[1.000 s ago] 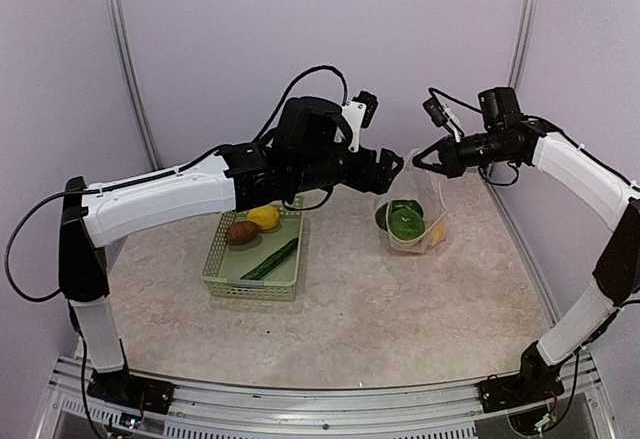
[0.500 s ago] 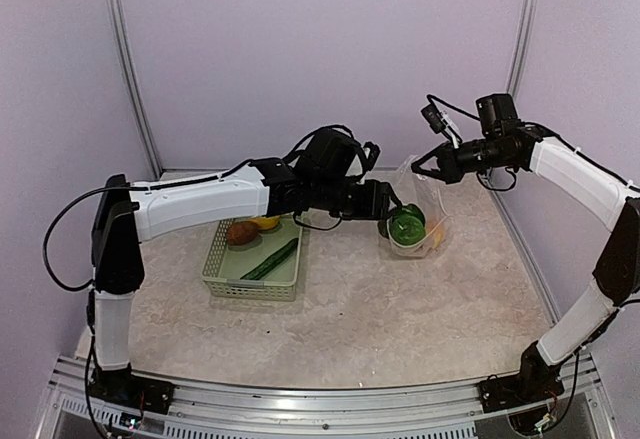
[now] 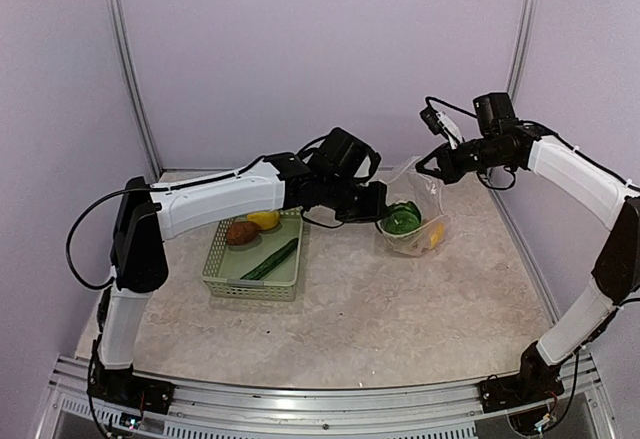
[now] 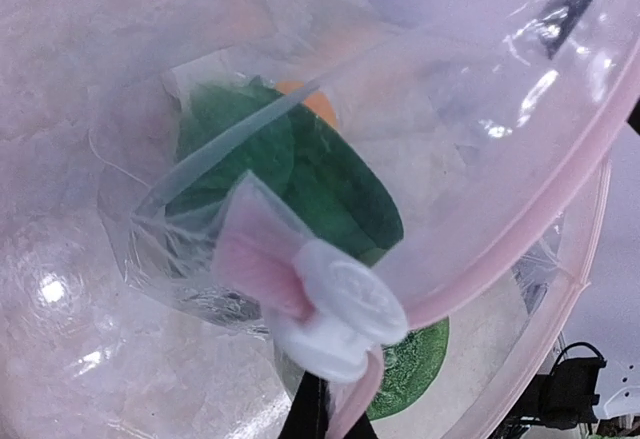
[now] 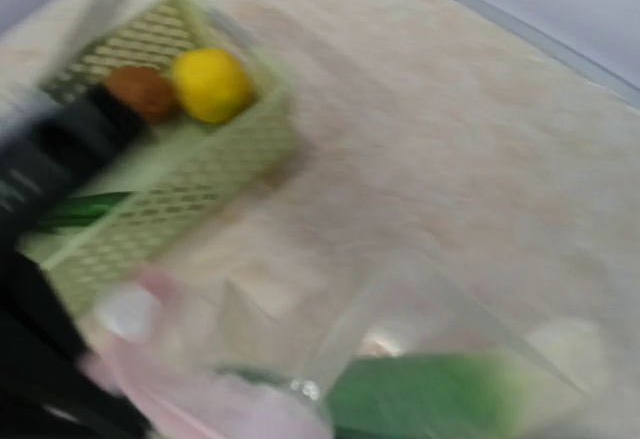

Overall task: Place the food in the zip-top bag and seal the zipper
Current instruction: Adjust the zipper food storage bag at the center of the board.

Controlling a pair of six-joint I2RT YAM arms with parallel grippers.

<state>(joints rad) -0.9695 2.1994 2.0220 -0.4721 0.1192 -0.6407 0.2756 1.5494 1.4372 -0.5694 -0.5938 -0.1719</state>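
The clear zip-top bag stands on the table right of centre, with green leafy food and an orange piece inside. My right gripper is shut on the bag's upper far edge and holds it up. At the near left edge of the mouth, my left gripper is shut. In the left wrist view the pink zipper runs down past a white slider into my dark fingers. Leafy greens show through the plastic. The right wrist view is blurred and its fingers do not show.
A pale green basket sits left of the bag and holds a yellow lemon, a brown piece and a long cucumber. My left arm stretches over the basket's back corner. Purple walls close in the back and sides.
My left arm dropped from above the bag to the bag's mouth and its gripper went from open to shut there. The bag sagged a little. The right gripper barely moved.
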